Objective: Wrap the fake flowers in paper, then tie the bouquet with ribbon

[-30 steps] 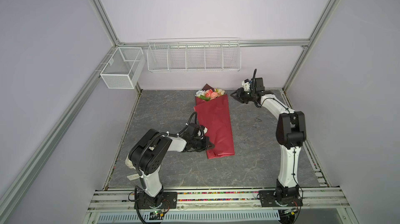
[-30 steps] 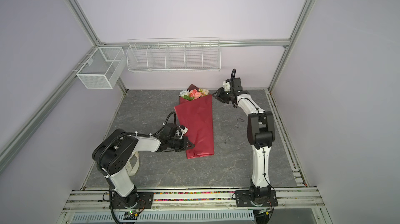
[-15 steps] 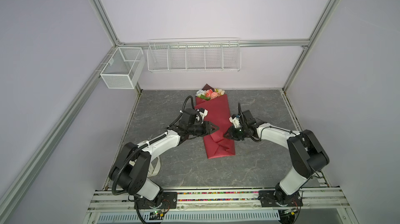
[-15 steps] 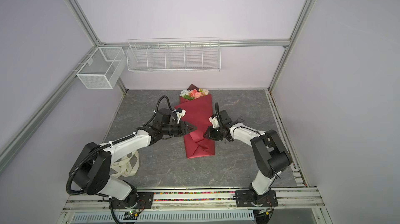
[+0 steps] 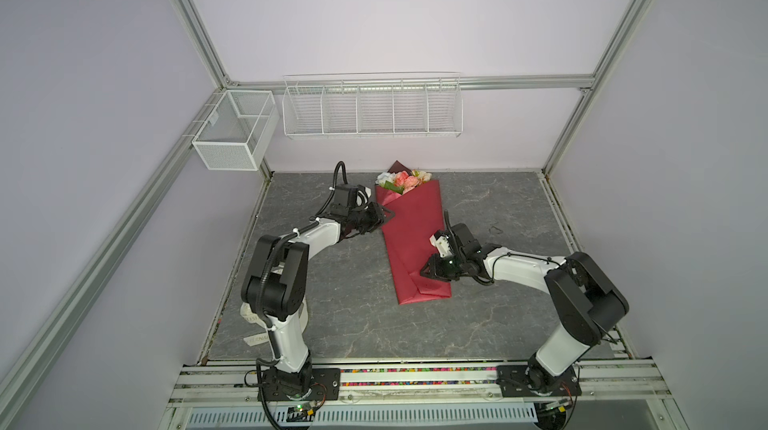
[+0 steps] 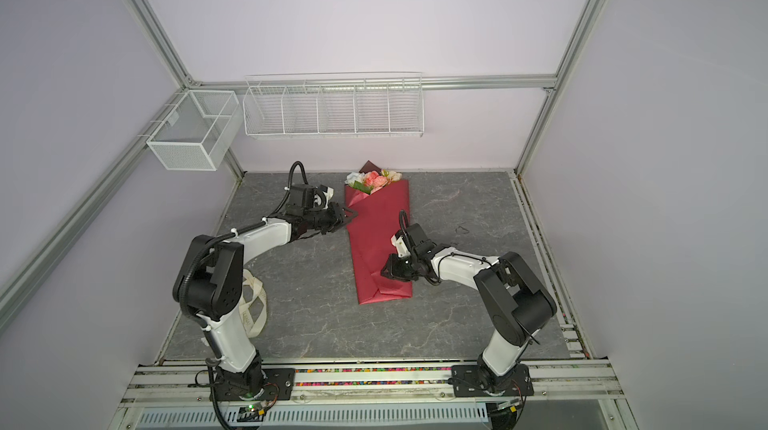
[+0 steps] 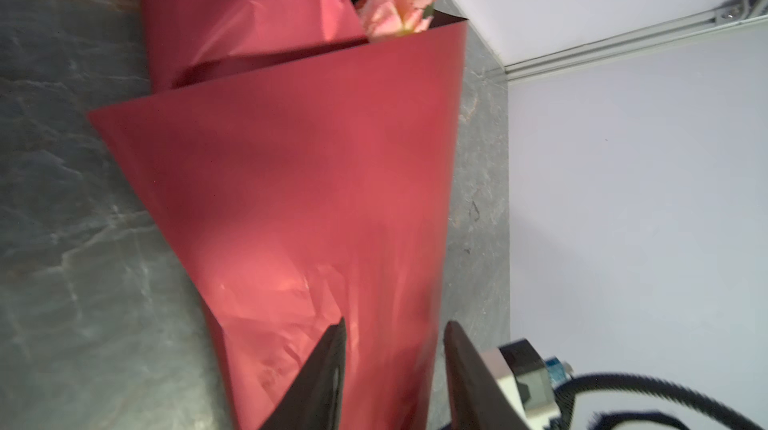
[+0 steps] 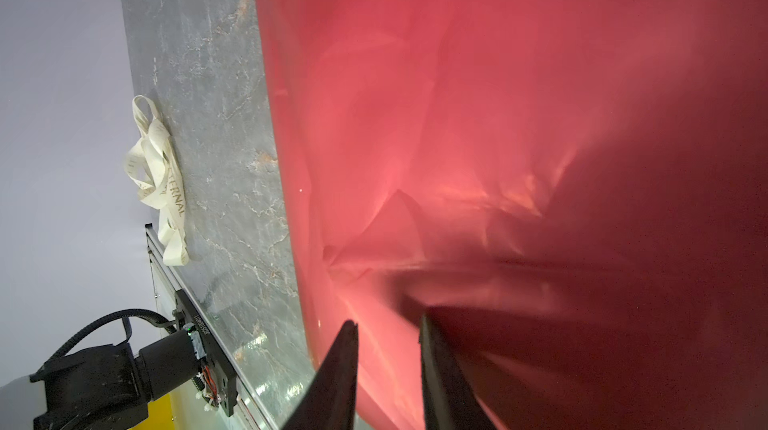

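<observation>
— What sits closest to you?
— The cream ribbon (image 6: pixel 254 303). It lies loose on the worktop (image 5: pixel 353 303) beside my left arm's base, well apart from the rest.

— And your right fingers?
— My right fingers (image 5: pixel 428 272) are low at the near end of the bouquet of fake flowers (image 5: pixel 411 237), by the diagonal fold in its dark-red paper. The gap between them is narrow. I cannot tell whether a crease of paper is caught in it.

— The left?
— My left fingers (image 5: pixel 384 214) are farther back, at the wrap's left edge. They are parted a moderate way with nothing between them. The wrist view shows only paper beyond the tips.

— Where does the bouquet lie?
— It lies flat on the worktop, lengthwise between my arms. The blooms (image 5: pixel 402 180) are pink, peach and cream, and they poke out at the far end near the back wall.

— And beyond that?
— A white wire rack (image 5: pixel 372 106) hangs on the back wall, and a mesh basket (image 5: pixel 232 137) is in the left corner.
</observation>
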You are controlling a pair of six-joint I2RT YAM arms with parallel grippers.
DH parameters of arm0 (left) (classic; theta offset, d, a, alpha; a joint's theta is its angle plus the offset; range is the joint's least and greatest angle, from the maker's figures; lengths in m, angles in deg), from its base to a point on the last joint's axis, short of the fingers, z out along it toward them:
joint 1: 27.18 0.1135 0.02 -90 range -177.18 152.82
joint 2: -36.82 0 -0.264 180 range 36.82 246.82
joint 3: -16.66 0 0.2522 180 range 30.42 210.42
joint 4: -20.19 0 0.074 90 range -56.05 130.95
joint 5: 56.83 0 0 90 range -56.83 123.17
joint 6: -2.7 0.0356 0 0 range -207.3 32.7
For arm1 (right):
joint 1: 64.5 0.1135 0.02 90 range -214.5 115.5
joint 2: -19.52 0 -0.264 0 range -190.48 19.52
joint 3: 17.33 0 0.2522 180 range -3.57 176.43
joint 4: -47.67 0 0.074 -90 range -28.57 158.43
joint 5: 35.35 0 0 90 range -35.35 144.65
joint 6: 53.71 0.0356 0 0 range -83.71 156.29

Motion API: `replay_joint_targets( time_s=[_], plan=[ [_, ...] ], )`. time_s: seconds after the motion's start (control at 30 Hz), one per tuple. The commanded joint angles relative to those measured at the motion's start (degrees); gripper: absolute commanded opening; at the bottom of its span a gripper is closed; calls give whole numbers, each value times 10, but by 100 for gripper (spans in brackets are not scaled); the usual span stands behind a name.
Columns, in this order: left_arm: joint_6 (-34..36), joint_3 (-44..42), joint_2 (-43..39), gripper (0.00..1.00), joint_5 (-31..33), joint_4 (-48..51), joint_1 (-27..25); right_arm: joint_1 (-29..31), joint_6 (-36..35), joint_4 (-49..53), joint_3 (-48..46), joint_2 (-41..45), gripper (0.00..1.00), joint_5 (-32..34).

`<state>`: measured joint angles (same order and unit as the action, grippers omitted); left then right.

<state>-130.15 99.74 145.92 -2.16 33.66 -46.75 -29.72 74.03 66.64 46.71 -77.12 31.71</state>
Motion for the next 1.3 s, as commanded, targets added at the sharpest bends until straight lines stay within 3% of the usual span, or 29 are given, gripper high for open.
replay_joint_targets(
  time_s=[0.0,0.27,0.37,0.53,0.73,0.93,1.1,1.27],
  plan=[
    [1,29,41,36,-4,3,6,4,18,-16,-8,22,29,1],
    [21,33,102,29,4,15,6,-6,25,43,-55,146,31,34],
    [24,33,108,28,3,14,6,-15,25,47,-86,178,27,12],
    [40,43,105,27,13,34,6,-12,38,7,-120,159,19,-49],
    [55,52,90,27,12,57,5,-1,36,-11,-113,101,17,-49],
    [67,24,18,30,-6,78,5,10,35,-10,-101,49,17,-39],
    [59,-54,-89,33,-1,84,0,14,37,-10,-104,35,16,-33],
    [32,-136,-173,24,19,73,-56,18,38,-5,-106,40,16,-24]
  ],
)
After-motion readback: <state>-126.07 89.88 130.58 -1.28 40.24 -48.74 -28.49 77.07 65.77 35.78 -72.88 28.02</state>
